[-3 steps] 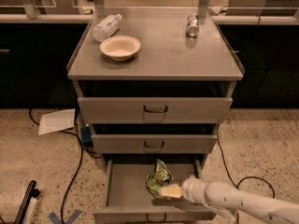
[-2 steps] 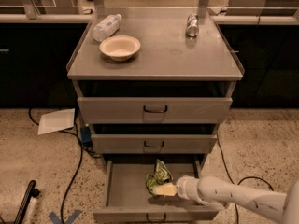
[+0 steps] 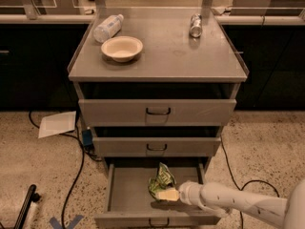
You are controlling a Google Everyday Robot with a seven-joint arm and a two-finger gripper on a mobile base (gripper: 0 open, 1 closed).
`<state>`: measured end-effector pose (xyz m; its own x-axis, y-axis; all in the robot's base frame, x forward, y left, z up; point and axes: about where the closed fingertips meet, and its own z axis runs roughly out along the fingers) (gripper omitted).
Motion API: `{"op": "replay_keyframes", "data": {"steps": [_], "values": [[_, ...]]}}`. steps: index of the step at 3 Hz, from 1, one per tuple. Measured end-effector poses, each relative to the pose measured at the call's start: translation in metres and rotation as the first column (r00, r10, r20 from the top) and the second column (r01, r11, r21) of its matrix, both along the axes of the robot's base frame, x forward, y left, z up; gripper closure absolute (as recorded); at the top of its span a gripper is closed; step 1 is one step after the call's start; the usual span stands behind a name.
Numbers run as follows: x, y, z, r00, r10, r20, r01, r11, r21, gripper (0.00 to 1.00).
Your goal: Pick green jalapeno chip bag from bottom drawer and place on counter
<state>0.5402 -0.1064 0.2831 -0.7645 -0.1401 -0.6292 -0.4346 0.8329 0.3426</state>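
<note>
- I cannot read any lettering on the green jalapeno chip bag [image 3: 160, 179]. Its print shows only as light and dark green patches with some white.
- The clear bottle [image 3: 108, 27] and the silver can [image 3: 196, 25] lying on the counter [image 3: 162, 61] give me no readable label either.
- The bag is a small, crumpled, shiny foil pack, standing up unevenly with its top corner pointing toward the back of the cabinet.
- It sits inside the bottom drawer [image 3: 127, 194], which is pulled out, on the grey floor slightly right of centre.
- The gripper [image 3: 168, 194] is down inside that drawer, its pale tip touching the lower right edge of the bag.
- I cannot tell how far the gripper is open, or whether it has hold of the bag.
- The white arm [image 3: 233, 204] reaches in from the lower right, crossing over the drawer's right front corner.
- Compared with a second ago, the gripper has slid a little left, closer against the bag, and the arm lies further into the drawer.
- The bag itself has not visibly shifted, and it is in the same spot on the drawer floor.
- On the counter, a pale bowl [image 3: 122, 48] stands at the left, just in front of the bottle. All three things there are unchanged.
</note>
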Motion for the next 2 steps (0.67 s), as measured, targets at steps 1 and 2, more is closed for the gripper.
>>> {"op": "replay_keyframes", "data": {"steps": [1, 2], "values": [[0.017, 0.002, -0.026, 0.9995, -0.023, 0.022, 0.023, 1.000, -0.007, 0.00], [0.037, 0.003, -0.047, 0.9986, -0.033, 0.042, 0.034, 0.999, -0.014, 0.00]]}}
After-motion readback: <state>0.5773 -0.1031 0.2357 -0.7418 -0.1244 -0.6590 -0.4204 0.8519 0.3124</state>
